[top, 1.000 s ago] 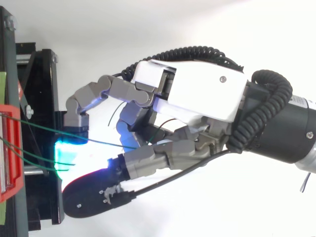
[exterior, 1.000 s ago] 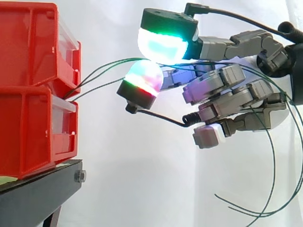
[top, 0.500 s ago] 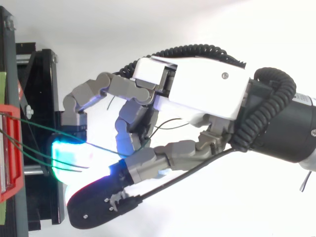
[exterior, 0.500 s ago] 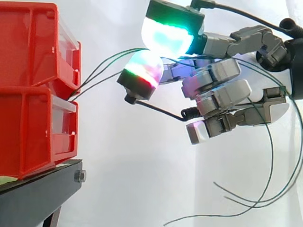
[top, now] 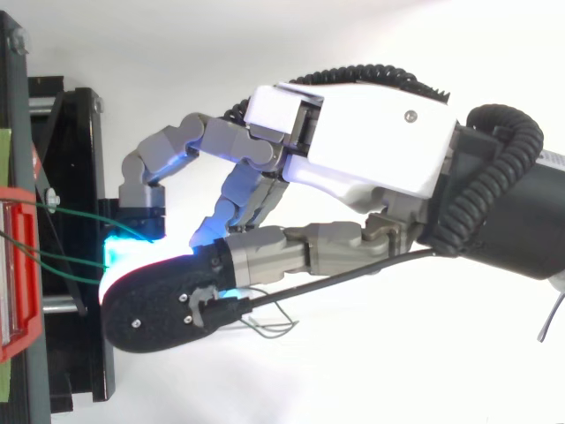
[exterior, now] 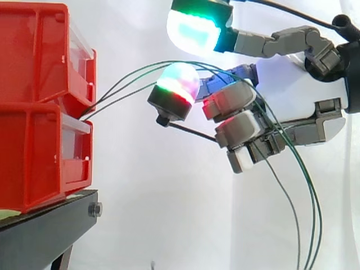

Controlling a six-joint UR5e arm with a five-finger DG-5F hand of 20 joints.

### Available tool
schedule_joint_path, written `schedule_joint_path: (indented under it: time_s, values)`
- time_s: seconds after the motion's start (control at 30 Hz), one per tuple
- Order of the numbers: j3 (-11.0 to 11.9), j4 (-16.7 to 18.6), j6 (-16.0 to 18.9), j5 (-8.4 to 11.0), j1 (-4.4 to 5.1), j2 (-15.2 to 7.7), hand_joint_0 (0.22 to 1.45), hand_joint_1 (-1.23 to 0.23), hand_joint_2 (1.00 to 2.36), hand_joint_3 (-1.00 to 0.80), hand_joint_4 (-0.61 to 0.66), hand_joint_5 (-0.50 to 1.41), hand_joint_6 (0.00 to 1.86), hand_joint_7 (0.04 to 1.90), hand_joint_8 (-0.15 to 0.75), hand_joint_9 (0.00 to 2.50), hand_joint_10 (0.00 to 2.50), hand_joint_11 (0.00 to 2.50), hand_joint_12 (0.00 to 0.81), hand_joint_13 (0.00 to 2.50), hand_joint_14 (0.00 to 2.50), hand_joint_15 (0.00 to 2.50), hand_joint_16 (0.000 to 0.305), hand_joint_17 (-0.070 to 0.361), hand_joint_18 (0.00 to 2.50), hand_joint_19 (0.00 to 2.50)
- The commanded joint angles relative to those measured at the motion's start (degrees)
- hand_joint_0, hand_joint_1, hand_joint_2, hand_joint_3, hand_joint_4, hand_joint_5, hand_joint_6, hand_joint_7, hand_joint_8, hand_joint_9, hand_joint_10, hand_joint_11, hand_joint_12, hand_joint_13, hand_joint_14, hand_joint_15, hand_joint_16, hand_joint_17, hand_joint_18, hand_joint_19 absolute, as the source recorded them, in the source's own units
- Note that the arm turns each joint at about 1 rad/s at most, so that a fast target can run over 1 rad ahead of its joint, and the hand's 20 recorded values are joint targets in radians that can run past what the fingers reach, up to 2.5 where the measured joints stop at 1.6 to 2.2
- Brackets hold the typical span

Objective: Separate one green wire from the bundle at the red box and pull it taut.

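Several thin green wires (exterior: 129, 76) come out between the two stacked red bins (exterior: 39, 152) at the left and arc up to the right into my hand (exterior: 230, 100). They run over the red-and-green glowing fingertip (exterior: 179, 81), under the raised green-cyan thumb pad (exterior: 194, 31), which stands a little above them. Past that they cross the curled lower fingers and hang down at the right edge. In the top view the hand (top: 371, 150) reaches left to the bin's front (top: 19, 283), with three wires (top: 62, 258) spanning the gap.
The bins sit on a black stand (exterior: 45, 230) whose edge (top: 75, 177) lies just under the fingertips. A white curtain is behind everything. The wires' loose ends (top: 269, 325) trail below the hand.
The thumb pad has lifted away from the other glowing fingertip. The lower fingers have curled in tighter. The wires' loose ends have swung down to hang steeply.
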Motion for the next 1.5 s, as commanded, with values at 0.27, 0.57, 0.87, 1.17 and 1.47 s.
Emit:
schedule_joint_path:
  time_s: [0.27, 0.57, 0.87, 1.17, 1.47]
  values:
    - [0.0, -0.2, 0.0, 0.00, 0.01, 0.1, 0.60, -0.74, 1.01, -0.29, 0.07, -0.19, 0.89, 1.01, 0.261, 1.07, 0.02, 1.27, 0.407, 0.83, 0.02, 0.70, 0.049, 0.111, 0.77, 0.68]
    - [0.0, -0.3, 0.0, 0.09, 0.10, 0.0, 0.64, -0.76, 1.02, -0.24, 0.02, -0.21, 0.91, 1.00, 0.253, 1.09, 0.02, 1.30, 0.399, 0.88, 0.02, 0.72, 0.049, 0.110, 0.80, 0.68]
    - [-0.1, -0.2, 0.0, 0.09, 0.19, 0.0, 0.59, -0.47, 1.01, -0.33, 0.07, -0.16, 0.85, 1.04, 0.261, 1.18, 0.02, 1.30, 0.401, 0.93, 0.02, 0.74, 0.049, 0.111, 0.81, 0.74]
    - [-0.1, -0.3, 0.0, 0.26, 0.19, 0.0, 0.59, -0.41, 1.01, -0.37, 0.09, -0.14, 0.78, 1.07, 0.261, 1.18, 0.02, 1.27, 0.402, 0.93, 0.03, 0.74, 0.050, 0.112, 0.80, 0.75]
    - [-0.1, -0.2, 0.0, 0.09, 0.10, 0.0, 0.51, -0.54, 1.00, -0.50, 0.12, -0.15, 0.80, 1.05, 0.282, 1.22, 0.02, 1.30, 0.428, 0.99, 0.02, 0.75, 0.054, 0.120, 0.87, 0.73]
